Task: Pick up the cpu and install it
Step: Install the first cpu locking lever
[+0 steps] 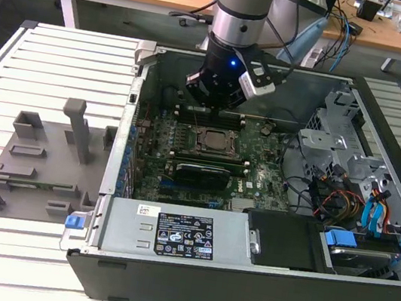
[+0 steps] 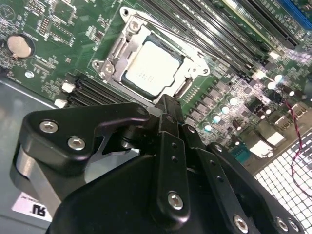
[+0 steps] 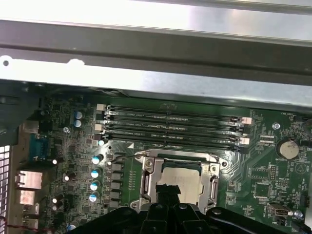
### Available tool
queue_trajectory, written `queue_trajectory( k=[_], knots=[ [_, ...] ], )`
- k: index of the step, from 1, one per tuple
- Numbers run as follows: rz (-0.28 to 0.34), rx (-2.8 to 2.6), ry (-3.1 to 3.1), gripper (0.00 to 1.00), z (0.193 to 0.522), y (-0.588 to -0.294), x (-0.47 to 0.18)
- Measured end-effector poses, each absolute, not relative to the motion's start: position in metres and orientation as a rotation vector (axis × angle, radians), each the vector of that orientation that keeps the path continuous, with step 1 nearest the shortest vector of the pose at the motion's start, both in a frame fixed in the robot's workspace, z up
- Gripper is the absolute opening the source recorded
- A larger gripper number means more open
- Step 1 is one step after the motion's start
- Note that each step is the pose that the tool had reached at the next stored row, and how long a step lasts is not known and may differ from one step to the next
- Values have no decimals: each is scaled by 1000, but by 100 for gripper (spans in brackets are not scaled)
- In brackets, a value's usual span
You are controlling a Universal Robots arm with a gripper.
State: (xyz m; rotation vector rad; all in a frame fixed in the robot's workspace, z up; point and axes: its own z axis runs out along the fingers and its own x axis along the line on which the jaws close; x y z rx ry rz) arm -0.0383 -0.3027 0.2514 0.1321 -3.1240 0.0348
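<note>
Open PC case (image 1: 241, 279) lies on a slatted white worktop (image 1: 53, 66) — green motherboard (image 1: 257, 178) exposed, silver socket frame (image 1: 211, 143) mid-board, RAM slots (image 3: 170, 127) beside it. Grey tray (image 1: 42, 163) with upright posts sits at the exterior view's left, just beside the case. Coin cell (image 3: 286, 148) near the slots.

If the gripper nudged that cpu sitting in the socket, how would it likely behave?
The cpu looks like a stiff flat plate, so it probably won't bend or roll. Its smooth metal top may be slippery to grip. Lying inside the socket frame, it would likely stay put rather than slide sideways.
</note>
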Motion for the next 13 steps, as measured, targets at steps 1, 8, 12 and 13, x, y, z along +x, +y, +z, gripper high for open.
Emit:
queue_trajectory(
  k=[1, 8, 12, 13],
  knots=[
    [35, 132, -3124, 11, 251, -303, -40],
    [35, 132, -3124, 11, 251, -303, -52],
    [35, 132, -3124, 11, 251, -303, -62],
    [35, 132, -3124, 11, 251, -303, -63]
  ],
)
